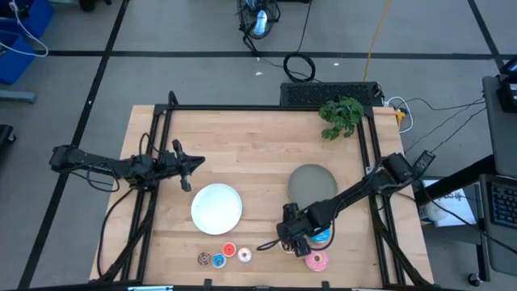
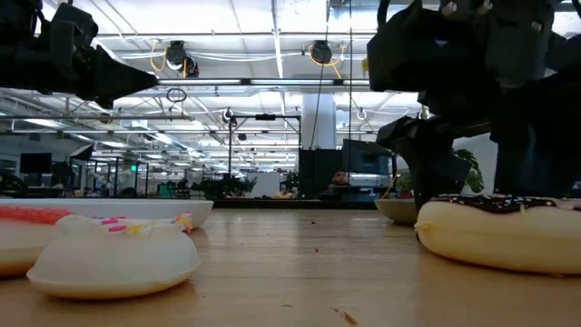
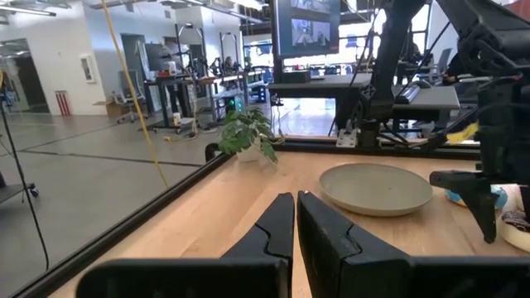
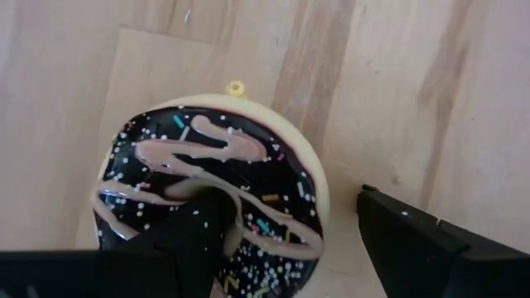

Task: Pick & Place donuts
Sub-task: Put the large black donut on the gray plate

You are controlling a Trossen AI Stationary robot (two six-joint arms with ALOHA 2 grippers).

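Note:
The chocolate-sprinkled donut [image 4: 215, 190] lies flat on the table, near its front right; it also shows in the low view [image 2: 508, 232]. My right gripper [image 4: 290, 203] is open above it, pointing down. One finger [image 4: 203, 228] is at the donut's hole and the other [image 4: 414, 240] is outside its rim. The blue donut [image 1: 322, 236] and the pink donut [image 1: 317, 260] lie beside it. Several mini donuts [image 1: 229, 250] lie near the front edge. My left gripper [image 3: 295, 207] is shut and empty at the table's left [image 1: 187, 166]. My right gripper comes at the chocolate donut from above, one finger at the hole [image 4: 224, 236] and one outside the rim. A gap shows between the outer finger and the rim [image 4: 323, 199]. I cannot tell whether the inner finger touches the donut.
A white plate [image 1: 216, 208] sits left of the table's middle and a grey plate [image 1: 313, 182] to its right. A small green plant [image 1: 341, 115] stands at the far right corner. A black frame [image 1: 242, 108] edges the table.

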